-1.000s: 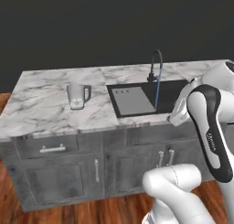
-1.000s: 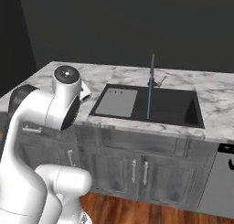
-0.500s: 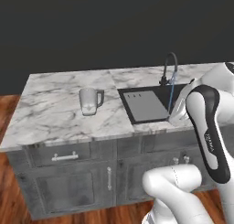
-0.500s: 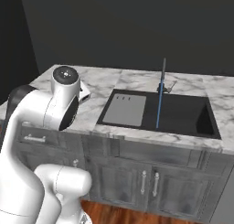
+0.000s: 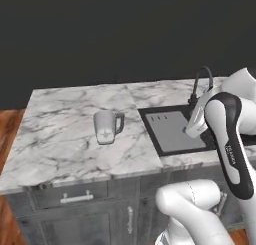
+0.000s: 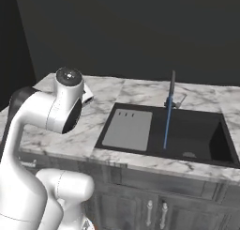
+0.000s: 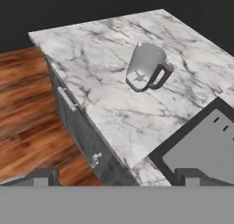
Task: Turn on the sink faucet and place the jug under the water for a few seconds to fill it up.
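The water already runs from the sink faucet, so you now must fetch the jug, standing upright on the bench left of the sink: lower your wide-open, empty hand around it

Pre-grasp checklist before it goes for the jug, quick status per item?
1. Water running from the sink faucet: ok.
2. Jug upright on the counter, left of the sink: ok.
3. Jug handle not blocked by anything: ok.
4. Gripper open and empty: ok.
5. Gripper at the jug: not ok, it is well short of it.
6. Space under the stream free for the jug: ok.
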Robot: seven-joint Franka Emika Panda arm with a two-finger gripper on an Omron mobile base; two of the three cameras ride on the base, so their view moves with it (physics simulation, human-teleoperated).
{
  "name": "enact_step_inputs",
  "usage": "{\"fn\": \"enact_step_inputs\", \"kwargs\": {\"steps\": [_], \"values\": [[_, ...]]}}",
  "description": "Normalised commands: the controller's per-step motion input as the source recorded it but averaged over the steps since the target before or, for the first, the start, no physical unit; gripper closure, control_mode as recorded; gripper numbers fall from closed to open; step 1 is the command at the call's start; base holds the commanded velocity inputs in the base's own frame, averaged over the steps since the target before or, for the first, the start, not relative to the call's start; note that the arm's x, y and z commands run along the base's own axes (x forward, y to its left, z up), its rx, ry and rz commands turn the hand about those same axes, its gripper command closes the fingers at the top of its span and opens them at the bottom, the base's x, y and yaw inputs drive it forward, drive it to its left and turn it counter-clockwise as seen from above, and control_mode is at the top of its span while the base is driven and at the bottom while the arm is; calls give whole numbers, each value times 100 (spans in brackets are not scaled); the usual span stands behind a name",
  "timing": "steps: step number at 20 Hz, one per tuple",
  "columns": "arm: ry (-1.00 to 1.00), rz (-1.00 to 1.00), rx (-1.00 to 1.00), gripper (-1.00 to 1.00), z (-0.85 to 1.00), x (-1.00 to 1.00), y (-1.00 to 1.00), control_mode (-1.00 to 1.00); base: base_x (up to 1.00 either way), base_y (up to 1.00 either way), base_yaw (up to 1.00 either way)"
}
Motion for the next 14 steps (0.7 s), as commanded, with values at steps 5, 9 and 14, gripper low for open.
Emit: {"fn": "enact_step_inputs", "kwargs": {"steps": [5, 9, 14], "values": [[0, 0, 0, -100, 0, 0, 0, 100, 62, 50, 0], [0, 0, 0, -100, 0, 0, 0, 100, 53, 52, 0], [0, 3, 1, -100, -5, 46, 10, -100, 0, 0, 0]]}}
